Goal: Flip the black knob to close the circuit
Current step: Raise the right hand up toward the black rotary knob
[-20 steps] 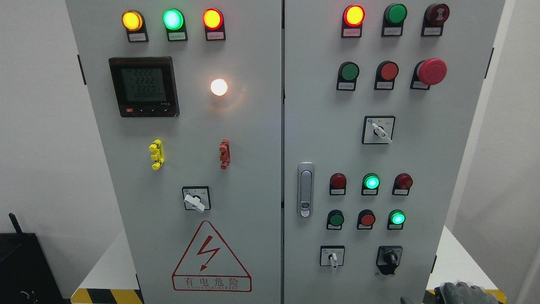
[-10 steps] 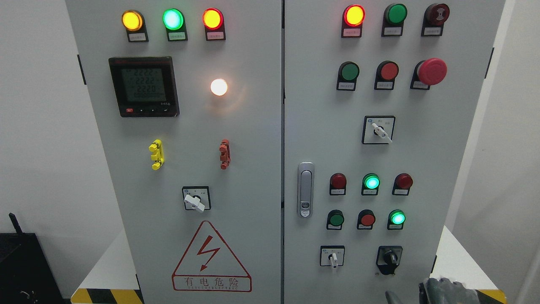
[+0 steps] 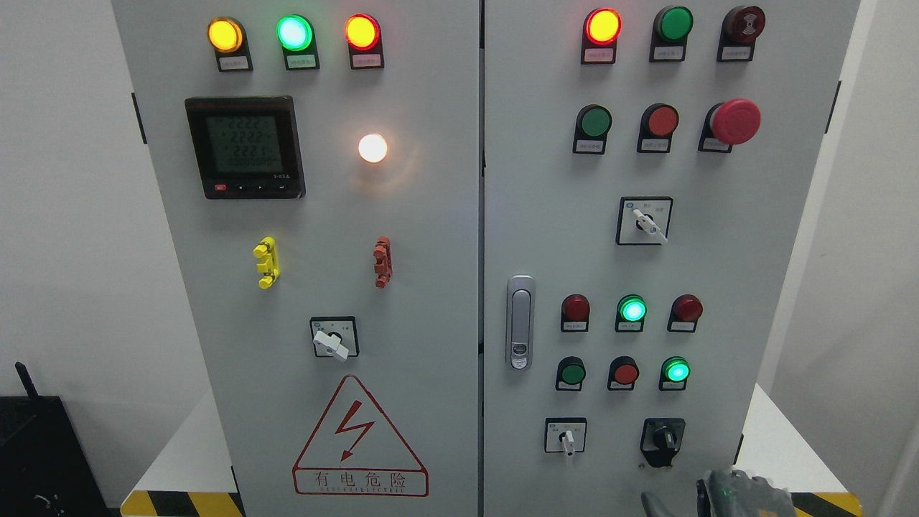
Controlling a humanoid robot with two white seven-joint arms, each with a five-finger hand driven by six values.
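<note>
Grey steel cabinet (image 3: 402,287) on white surface (image 3: 779,438), pale walls (image 3: 64,215) around, black knob (image 3: 663,436) at 5 o'clock, right robot hand (image 3: 743,495) below it, grip state unclear

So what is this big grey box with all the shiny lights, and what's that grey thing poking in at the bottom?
This picture comes from a camera on a robot's head, so you see what the robot sees. The big grey box is an electrical cabinet with two doors. It is covered in round lamps and buttons; some glow, like the green lamp in the middle of the right-hand door. The little screen shows numbers. The red triangle with a lightning bolt is a warning sign.

The grey thing at the bottom is the robot's right hand, wearing a glove. Only its top shows, so I cannot tell how its fingers are set, and it holds nothing that I can see. It sits just below the black knob, which the robot is meant to turn. The hand is not touching it yet. The other hand is out of the picture.
</note>
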